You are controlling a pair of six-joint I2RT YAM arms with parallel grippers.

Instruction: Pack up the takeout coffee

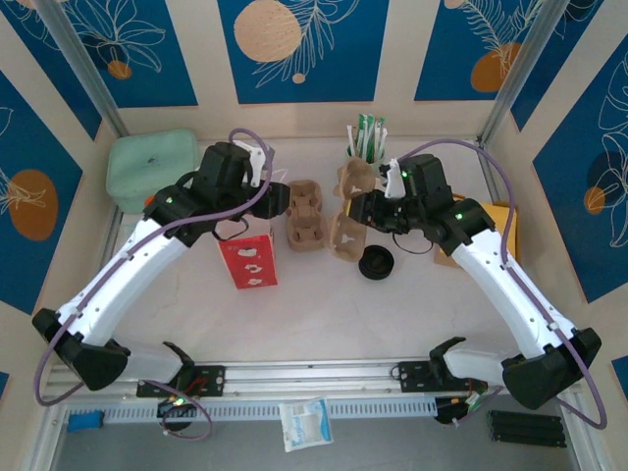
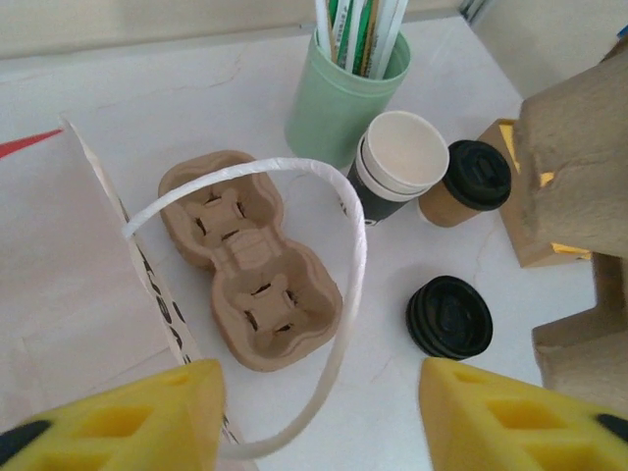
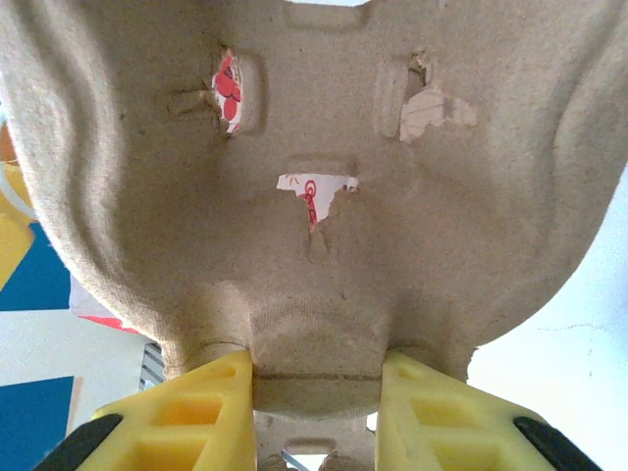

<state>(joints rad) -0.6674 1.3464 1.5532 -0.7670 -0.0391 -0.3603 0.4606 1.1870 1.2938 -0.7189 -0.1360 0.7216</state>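
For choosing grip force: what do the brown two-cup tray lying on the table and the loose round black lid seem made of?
Brown two-cup tray: likely moulded paper pulp, matte, with rough speckled fibres. Loose round black lid: probably plastic, smooth and slightly glossy.

1. The white, black-jointed left arm (image 1: 128, 265) rises from its base at the near left edge and slants inward, its black wrist turned toward the middle.
2. The left gripper (image 2: 319, 422) looks downward, its yellow fingers (image 2: 118, 417) standing well apart.
3. The matching white right arm (image 1: 510, 285) leans in from the near right.
4. The right gripper (image 3: 314, 392) has both yellow fingers pinched on the edge of a tan moulded-pulp cup carrier (image 3: 314, 196).
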